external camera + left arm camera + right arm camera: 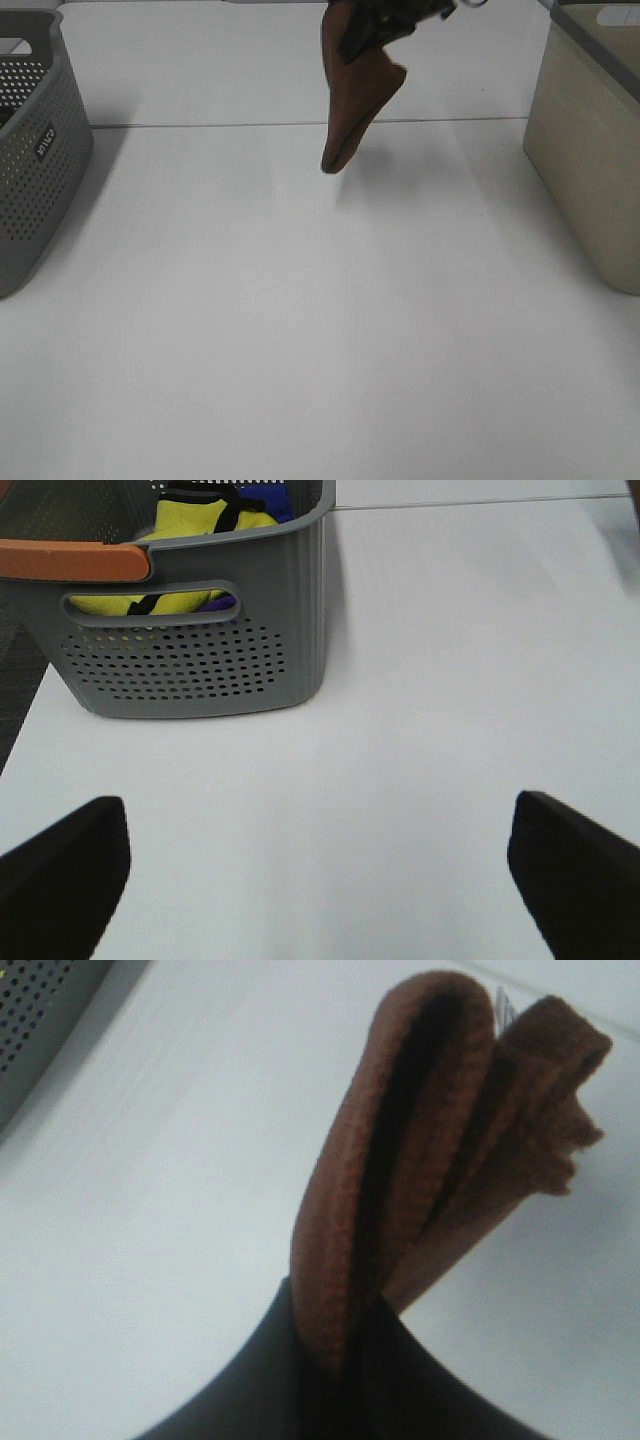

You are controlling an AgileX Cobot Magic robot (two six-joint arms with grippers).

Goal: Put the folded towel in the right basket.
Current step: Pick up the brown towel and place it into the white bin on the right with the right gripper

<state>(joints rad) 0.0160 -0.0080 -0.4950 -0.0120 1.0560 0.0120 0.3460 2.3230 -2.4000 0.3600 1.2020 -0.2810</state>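
Note:
The folded brown towel hangs in the air above the far middle of the white table, held at its top by my right gripper, which is shut on it. In the right wrist view the towel takes up the middle and right of the frame, its folds pinched between the dark fingers. The beige right basket stands at the right edge, to the right of the towel. My left gripper is open and empty over the table, its two dark fingertips apart.
A grey perforated basket stands at the left edge; in the left wrist view this grey basket holds yellow and purple cloth. A seam line runs across the far table.

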